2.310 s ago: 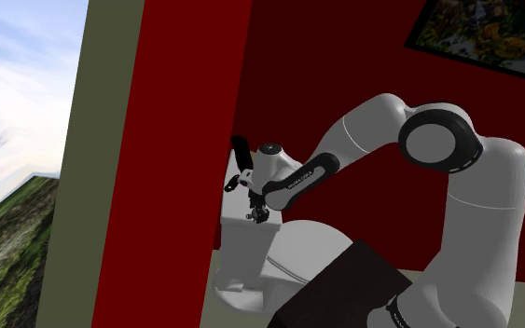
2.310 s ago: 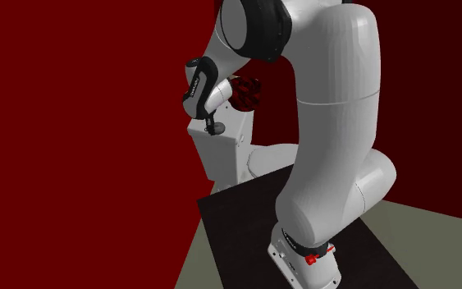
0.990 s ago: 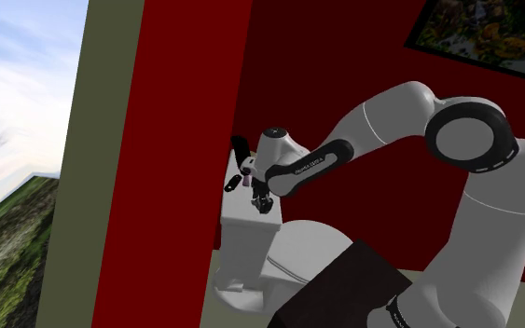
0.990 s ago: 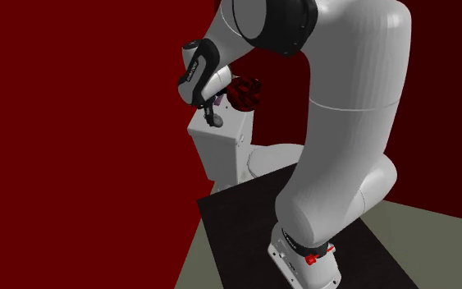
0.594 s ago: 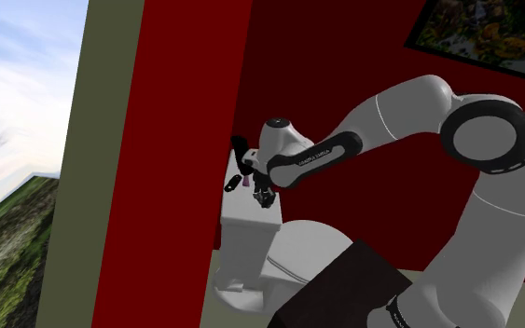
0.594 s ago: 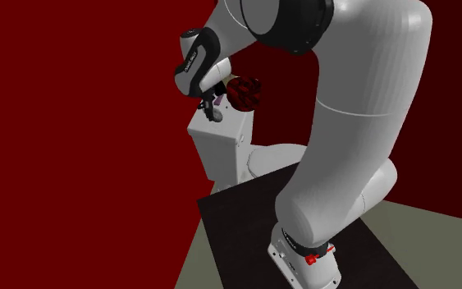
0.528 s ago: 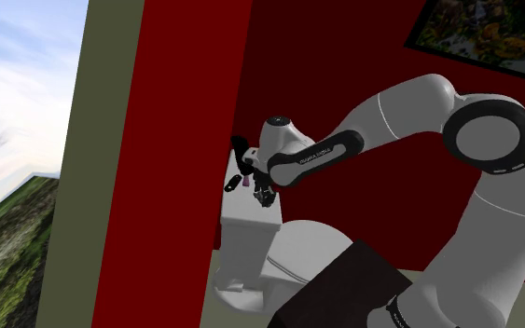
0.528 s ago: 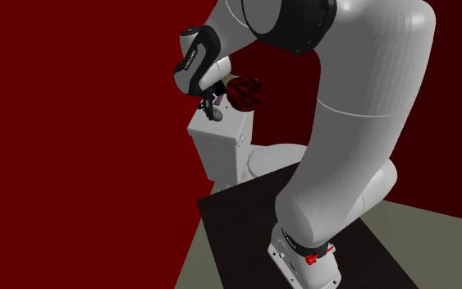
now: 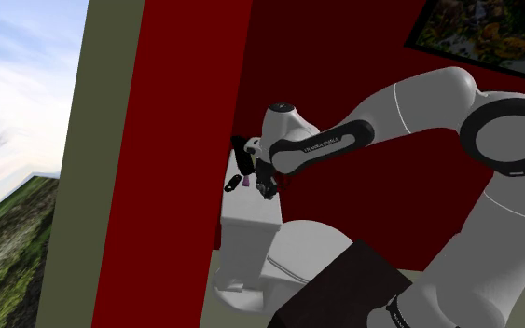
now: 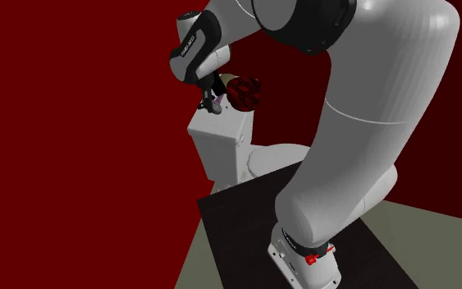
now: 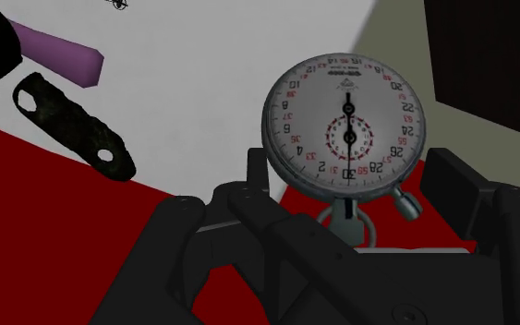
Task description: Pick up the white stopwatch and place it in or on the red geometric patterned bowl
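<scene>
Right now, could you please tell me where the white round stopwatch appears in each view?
Wrist view: white round stopwatch between the black gripper's fingers, dial facing the camera.
Shoulder view: at the gripper tip, above the white toilet tank; too small to make out.
Second exterior view: pale blob at the gripper, beside the red bowl.
Shared landmark: the tank.

- A white toilet tank (image 9: 249, 238) is carrying the things on its flat lid (image 11: 211, 74).
- A red patterned bowl (image 10: 244, 94) is sitting at the lid's end toward the second exterior view's right.
- A purple stick (image 11: 59, 52) is lying on the lid.
- A dark flat piece (image 11: 75, 126) with a hole is lying just beside the stick.
</scene>
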Robot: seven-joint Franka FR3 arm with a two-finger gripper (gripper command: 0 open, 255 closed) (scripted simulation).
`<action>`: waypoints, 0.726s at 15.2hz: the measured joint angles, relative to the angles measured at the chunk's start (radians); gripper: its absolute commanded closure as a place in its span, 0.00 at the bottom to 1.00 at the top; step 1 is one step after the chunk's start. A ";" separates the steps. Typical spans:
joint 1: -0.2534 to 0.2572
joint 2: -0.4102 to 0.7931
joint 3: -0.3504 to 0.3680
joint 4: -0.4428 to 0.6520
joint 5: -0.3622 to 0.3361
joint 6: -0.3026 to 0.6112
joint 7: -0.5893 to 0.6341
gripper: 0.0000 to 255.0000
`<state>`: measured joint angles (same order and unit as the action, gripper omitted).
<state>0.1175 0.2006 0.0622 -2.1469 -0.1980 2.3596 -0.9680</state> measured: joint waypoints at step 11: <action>-0.051 -0.003 -0.029 0.107 0.028 -0.098 -0.111 1.00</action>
<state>0.0665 0.1975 0.0330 -2.0399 -0.1700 2.2619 -1.0793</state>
